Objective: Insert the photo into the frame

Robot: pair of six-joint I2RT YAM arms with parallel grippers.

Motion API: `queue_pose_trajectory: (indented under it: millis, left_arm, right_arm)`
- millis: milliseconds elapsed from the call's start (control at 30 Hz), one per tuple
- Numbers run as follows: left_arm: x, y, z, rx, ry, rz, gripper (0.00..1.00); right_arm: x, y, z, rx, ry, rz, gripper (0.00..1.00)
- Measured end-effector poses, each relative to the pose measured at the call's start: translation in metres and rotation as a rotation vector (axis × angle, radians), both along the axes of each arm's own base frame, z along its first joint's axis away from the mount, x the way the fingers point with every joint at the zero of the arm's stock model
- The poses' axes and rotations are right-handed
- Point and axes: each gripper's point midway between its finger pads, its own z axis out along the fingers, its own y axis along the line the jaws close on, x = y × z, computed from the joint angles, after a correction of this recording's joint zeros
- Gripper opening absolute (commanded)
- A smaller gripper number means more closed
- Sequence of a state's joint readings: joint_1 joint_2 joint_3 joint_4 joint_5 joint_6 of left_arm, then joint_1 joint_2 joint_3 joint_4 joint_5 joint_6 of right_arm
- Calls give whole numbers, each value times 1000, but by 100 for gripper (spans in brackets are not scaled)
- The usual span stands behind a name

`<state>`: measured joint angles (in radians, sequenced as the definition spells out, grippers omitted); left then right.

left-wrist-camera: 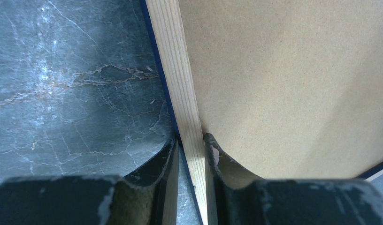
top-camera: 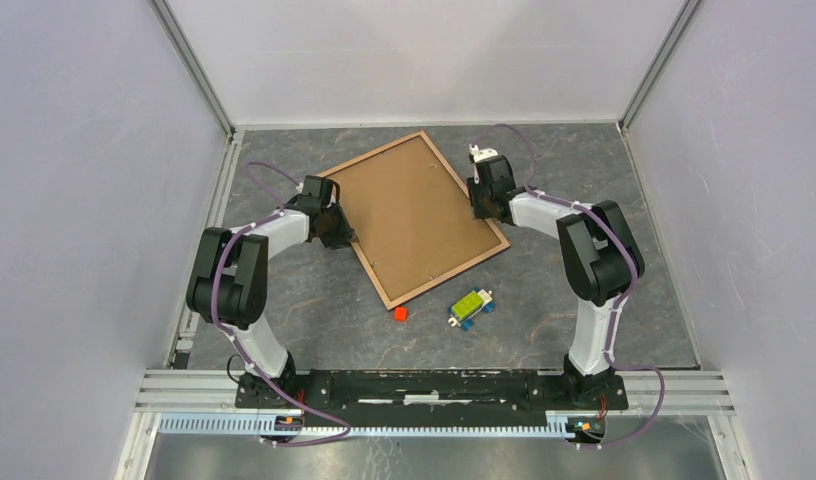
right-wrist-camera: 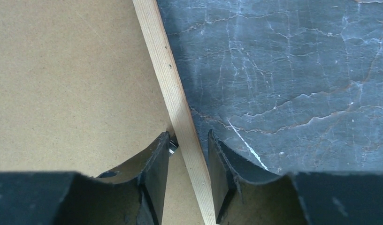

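The frame [top-camera: 450,277] lies flat, wood side up, on the dark marbled table [top-camera: 604,200] between the two arms, turned askew, with the brown backing board [top-camera: 416,215] filling its opening. The left gripper [left-wrist-camera: 189,140] is closed to a narrow gap on the frame's left rail, one finger against the blue outer edge and the other against the inner edge beside the board. The right gripper [right-wrist-camera: 188,136] straddles the opposite rail with its jaws partly apart, and a little clearance shows on each side of the wood.
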<state>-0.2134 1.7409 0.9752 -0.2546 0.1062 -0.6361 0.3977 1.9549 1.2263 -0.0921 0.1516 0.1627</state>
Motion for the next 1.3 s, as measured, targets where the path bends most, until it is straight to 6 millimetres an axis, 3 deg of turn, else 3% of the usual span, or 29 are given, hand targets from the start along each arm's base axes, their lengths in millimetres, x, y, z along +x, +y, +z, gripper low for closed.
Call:
queue_pose_trajectory:
  millis: [167,500,633,700,867,933,1100,1300]
  left_arm:
    - [0,0,0,0,0,0,2]
    - [0,0,0,0,0,0,2]
    - [0,0,0,0,0,0,2]
    - [0,0,0,0,0,0,2]
    - [0,0,0,-1,0,0,2]
    - [0,0,0,-1,0,-1,2]
    - [0,0,0,0,-1,0,2]
    - [0,0,0,1,-1,-1,3]
  right_arm:
    - [-3,-1,0,-6,10,-2,44]
    - [-6,-2,1,-15,17,0,24]
    - [-6,-2,0,-15,17,0,21]
    - [-6,-2,0,-15,16,1,26]
    - [-10,-4,1,-17,15,-1,58]
    - [-13,-6,2,-24,13,-2,64]
    - [-7,-4,6,-37,-1,18,68]
    - [51,21,18,-23,-61,38,63]
